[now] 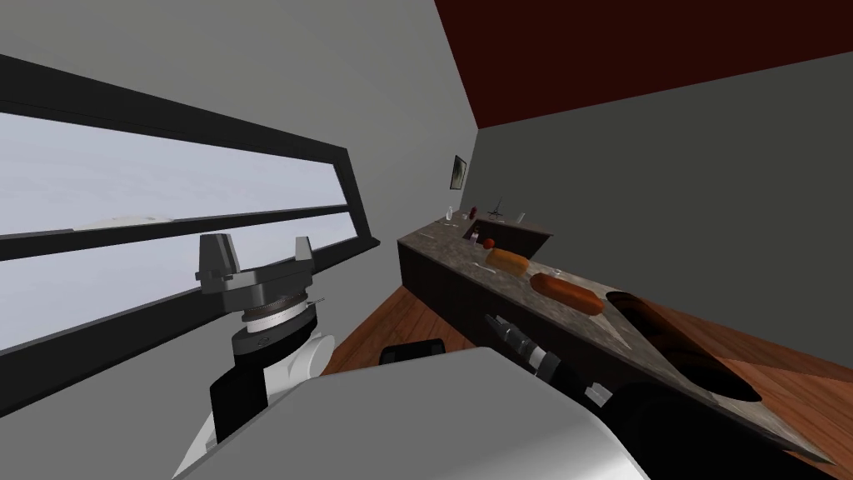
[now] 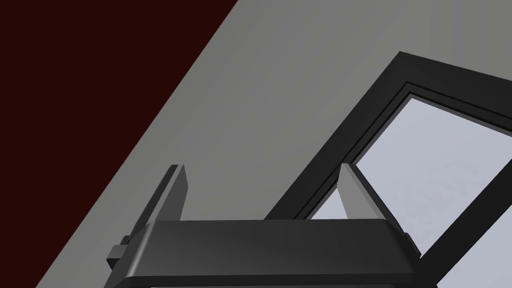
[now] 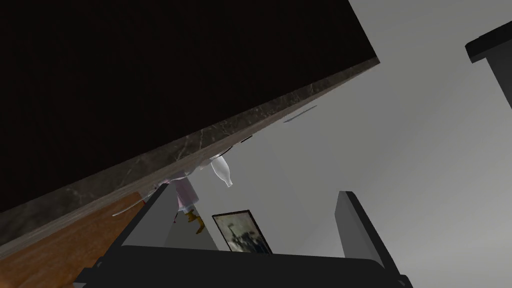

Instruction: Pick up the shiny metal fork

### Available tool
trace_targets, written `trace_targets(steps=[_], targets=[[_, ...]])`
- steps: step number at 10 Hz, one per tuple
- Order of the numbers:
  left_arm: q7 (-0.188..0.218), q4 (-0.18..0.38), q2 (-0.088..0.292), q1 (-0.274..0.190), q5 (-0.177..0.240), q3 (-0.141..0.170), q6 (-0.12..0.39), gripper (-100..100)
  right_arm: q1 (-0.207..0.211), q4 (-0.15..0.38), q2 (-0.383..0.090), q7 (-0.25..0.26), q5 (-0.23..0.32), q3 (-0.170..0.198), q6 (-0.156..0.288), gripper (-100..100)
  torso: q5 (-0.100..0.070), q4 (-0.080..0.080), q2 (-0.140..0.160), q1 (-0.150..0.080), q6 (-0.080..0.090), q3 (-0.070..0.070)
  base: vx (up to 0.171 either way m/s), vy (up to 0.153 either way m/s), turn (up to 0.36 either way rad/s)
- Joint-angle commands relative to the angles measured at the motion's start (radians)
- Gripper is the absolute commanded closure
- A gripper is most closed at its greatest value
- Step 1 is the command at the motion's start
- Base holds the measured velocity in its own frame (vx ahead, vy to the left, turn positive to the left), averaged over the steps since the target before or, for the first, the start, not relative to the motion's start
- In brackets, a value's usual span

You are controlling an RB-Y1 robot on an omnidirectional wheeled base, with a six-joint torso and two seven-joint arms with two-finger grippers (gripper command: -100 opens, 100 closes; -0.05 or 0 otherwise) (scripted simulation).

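Observation:
A long dark stone counter (image 1: 454,254) stands away from the right wall. Thin pale slivers lie on it, one near the loaves (image 1: 486,268); I cannot tell which is the fork. In the right wrist view a thin grey sliver (image 3: 300,114) juts past the counter's edge (image 3: 200,142). My right gripper (image 3: 252,215) is open and empty, low beside the counter's front; the head view shows it (image 1: 500,325) just below the counter's edge. My left gripper (image 1: 256,254) is raised before the window, open and empty (image 2: 265,192).
Two brown loaves (image 1: 507,260) (image 1: 566,292) and a red tomato (image 1: 489,243) lie on the counter, with a sink (image 1: 500,229) and bottles at its far end. A dark oval hollow (image 1: 683,342) sits in the near end. Wooden floor (image 1: 375,325) lies between window wall and counter.

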Motion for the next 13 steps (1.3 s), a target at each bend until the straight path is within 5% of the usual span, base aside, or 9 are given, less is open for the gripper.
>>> trace_targets(steps=[1,13], targets=[[0.0,0.0,0.0,0.0,0.0,0.0,0.0,0,0.019,0.019,-0.041,0.002,0.003,-0.007,0.0,-100,0.0,0.0,0.0,0.0,0.0,0.0,0.02,0.052,0.034],[0.0,0.0,0.0,0.0,0.0,0.0,0.0,0,0.206,0.273,-0.362,0.053,0.075,-0.017,0.013,-100,0.0,-0.001,-0.004,0.0,0.0,-0.003,0.058,0.056,0.062]])
